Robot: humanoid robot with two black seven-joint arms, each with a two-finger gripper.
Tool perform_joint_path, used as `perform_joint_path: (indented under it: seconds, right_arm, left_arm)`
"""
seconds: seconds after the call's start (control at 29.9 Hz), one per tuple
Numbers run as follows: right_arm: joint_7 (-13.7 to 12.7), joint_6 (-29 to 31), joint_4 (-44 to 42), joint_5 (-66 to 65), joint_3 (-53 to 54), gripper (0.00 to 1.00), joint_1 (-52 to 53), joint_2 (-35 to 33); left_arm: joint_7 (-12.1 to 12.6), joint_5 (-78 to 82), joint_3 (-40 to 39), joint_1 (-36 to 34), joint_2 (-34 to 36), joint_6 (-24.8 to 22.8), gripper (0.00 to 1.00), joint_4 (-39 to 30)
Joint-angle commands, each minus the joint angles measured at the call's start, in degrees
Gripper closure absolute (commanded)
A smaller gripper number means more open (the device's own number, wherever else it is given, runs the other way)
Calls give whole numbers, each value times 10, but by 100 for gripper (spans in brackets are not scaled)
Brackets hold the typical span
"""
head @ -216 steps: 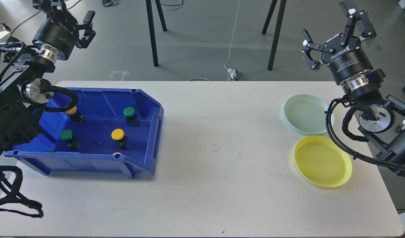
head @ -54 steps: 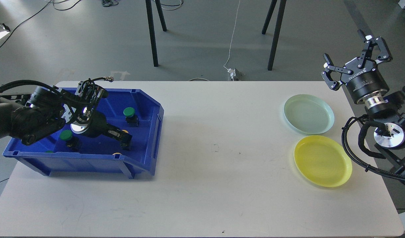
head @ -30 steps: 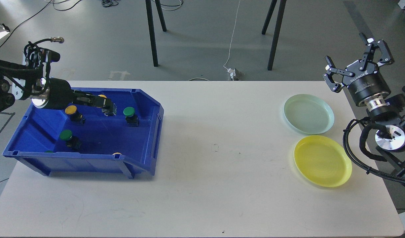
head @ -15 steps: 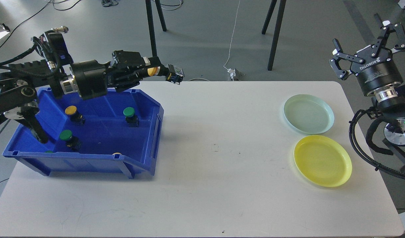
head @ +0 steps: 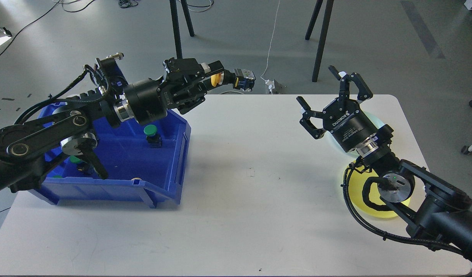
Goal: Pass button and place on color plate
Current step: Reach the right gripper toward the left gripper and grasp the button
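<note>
My left gripper is shut on a yellow-capped button, held sideways in the air above the table's far edge, right of the blue bin. My right gripper is open and empty, raised over the right part of the table, with its fingers pointing up and back. A wide gap lies between the two grippers. The yellow plate and the pale green plate lie under my right arm, which mostly hides them.
The bin holds a green button on a black body, another green one half hidden by my left arm, and a yellow cap at the front wall. Black stand legs rise beyond the table.
My left gripper has carried the yellow button further right and a little forward. My right arm has swung left and down from the table's right edge, now covering the plates.
</note>
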Motion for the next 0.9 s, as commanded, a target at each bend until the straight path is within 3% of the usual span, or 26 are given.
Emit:
perform_joint_path:
  seconds: [0.0,0.87]
  right_arm:
    - [0,0,-1,-13,-3,1,0,31]
    - [0,0,13,0,-112,1,117,45]
  left_arm:
    - [0,0,1,0,0,0,78,0]
    - [0,0,3,0,-1,0,78,0]
